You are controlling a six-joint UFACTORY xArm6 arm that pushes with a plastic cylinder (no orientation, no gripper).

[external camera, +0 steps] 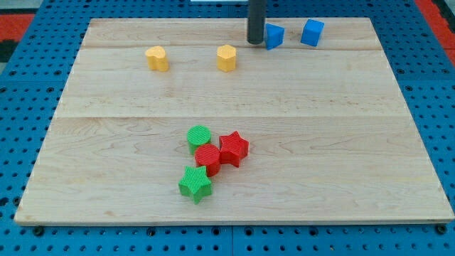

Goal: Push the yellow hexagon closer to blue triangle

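Yellow hexagon [226,58] sits in the frame's upper middle, with a second yellow block [157,59], rounded, shape unclear, well apart at upper left. Just right of the hexagon, my tip [256,41] stands beside the blue triangle [274,36], touching or nearly so; a blue cube [312,33] follows. I carry no claw, only a bare rod. From this side I judge I must circle left. No writing shows anywhere.
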